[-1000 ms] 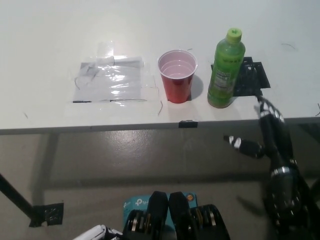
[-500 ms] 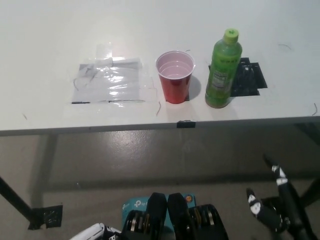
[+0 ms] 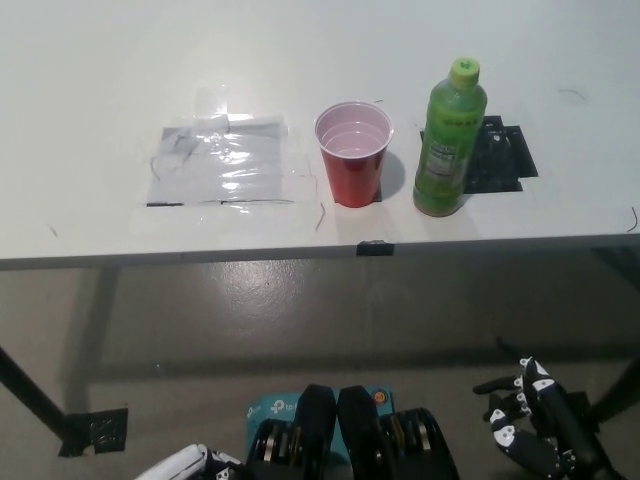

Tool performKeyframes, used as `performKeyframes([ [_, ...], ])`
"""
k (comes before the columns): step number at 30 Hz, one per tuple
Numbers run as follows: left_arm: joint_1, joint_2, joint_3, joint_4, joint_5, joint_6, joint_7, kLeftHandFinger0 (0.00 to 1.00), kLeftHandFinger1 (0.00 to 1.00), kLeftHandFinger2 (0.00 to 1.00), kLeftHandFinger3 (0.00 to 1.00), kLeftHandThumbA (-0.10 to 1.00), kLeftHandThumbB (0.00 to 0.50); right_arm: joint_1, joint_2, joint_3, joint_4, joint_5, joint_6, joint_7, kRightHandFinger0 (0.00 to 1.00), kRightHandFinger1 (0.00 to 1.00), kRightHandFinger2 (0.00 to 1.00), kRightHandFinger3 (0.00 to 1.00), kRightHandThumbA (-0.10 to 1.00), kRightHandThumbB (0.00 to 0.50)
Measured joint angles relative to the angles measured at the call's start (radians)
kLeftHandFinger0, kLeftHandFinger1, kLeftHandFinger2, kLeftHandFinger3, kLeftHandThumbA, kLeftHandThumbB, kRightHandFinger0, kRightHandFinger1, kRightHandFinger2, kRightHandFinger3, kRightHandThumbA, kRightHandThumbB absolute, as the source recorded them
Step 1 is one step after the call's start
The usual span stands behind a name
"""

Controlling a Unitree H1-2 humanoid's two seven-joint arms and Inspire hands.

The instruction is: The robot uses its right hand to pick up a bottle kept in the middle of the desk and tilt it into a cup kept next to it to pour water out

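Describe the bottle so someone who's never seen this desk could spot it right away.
On the white desk, near its front edge, find the red cup. The bottle stands upright just right of it, partly on a black tape patch. It is the only green thing there, tall, with a lime cap.

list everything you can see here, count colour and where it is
bottle: 1, green with green cap, upright on the desk right of the cup
cup: 1, red outside, pale inside, upright mid-desk
clear plastic sheet: 1, transparent, taped flat on the desk left of the cup
black tape patch: 1, black, on the desk behind and right of the bottle
small tape tab: 1, black, on the desk's front edge
desk: 1, white, fills the upper half
right hand: 1, black, low at bottom right, below desk level, holding nothing
left hand: 1, white, barely visible at the bottom edge
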Motion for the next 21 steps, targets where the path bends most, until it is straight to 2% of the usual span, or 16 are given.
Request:
performKeyframes([
  [7,0.000,0.000,0.000,-0.002,0.004,0.000,0.000,0.92,0.76,0.79,1.00,1.00,0.415,0.000,0.000,-0.002,0.000,0.011,0.005,0.012,0.38,0.43,0.57,1.00,0.11,0.152],
  [9,0.000,0.000,0.000,-0.002,0.005,0.000,0.000,0.89,0.75,0.80,1.00,1.00,0.383,0.000,0.000,-0.002,0.000,0.013,0.006,0.013,0.42,0.47,0.61,1.00,0.12,0.147],
  [11,0.001,0.000,0.000,-0.002,0.005,-0.001,0.000,0.88,0.75,0.80,1.00,1.00,0.380,0.001,0.000,-0.002,0.000,0.012,0.007,0.014,0.42,0.46,0.61,1.00,0.12,0.148],
  [13,0.001,0.000,0.000,-0.002,0.005,-0.002,0.000,0.89,0.76,0.81,1.00,1.00,0.401,0.001,0.000,-0.002,0.000,0.012,0.007,0.014,0.40,0.46,0.60,1.00,0.13,0.152],
  [19,0.001,0.000,-0.001,-0.002,0.005,-0.001,0.000,0.88,0.76,0.81,1.00,1.00,0.381,0.001,-0.002,-0.002,0.000,0.011,0.006,0.014,0.40,0.46,0.61,0.99,0.13,0.150],
  [21,0.001,0.000,-0.002,-0.003,0.005,-0.001,0.000,0.88,0.76,0.81,1.00,1.00,0.397,0.001,-0.003,-0.001,0.000,0.011,0.006,0.014,0.40,0.46,0.62,0.98,0.13,0.149],
])
